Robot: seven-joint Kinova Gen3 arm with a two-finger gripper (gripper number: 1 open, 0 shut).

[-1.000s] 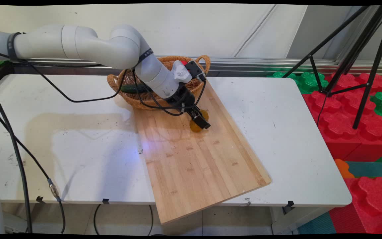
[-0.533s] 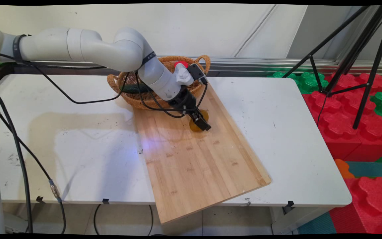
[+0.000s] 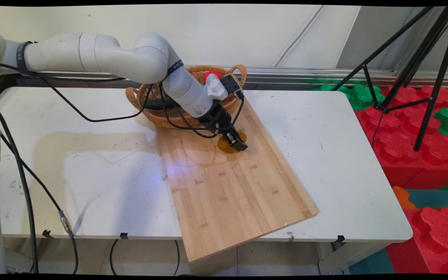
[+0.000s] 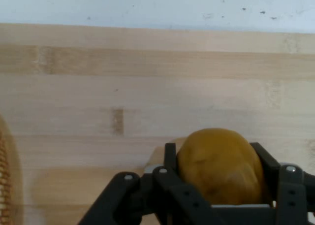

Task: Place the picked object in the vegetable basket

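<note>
The gripper (image 3: pixel 235 142) is clamping a brownish-yellow potato (image 4: pixel 220 167) between its two fingers, holding it down at the far part of the wooden cutting board (image 3: pixel 231 186), just near-right of the wicker basket (image 3: pixel 161 112). Compared with a second ago, the hand is sitting a little lower and the wrist is angled slightly differently; the potato is now looking flatter in the main view, and the hand, which came down open, has just closed on it where it already lay on the board. In the hand view the potato is filling the space between the finger pads, with the board's grain running across behind it and the white table (image 3: pixel 325 128) showing as a strip beyond. The basket is staying put at the far end of the board, with a dark green cucumber-like item (image 3: pixel 153 103) lying inside it and something red (image 3: pixel 211 75) peeking out behind the wrist. The arm is covering much of the basket's middle, so its other contents are not readable. The red item is mostly hidden and cannot be identified. The potato's underside is hidden by the fingers. The board's near end is hanging past the table's near edge. A black tripod (image 3: pixel 422 70) is standing off to the right.
</note>
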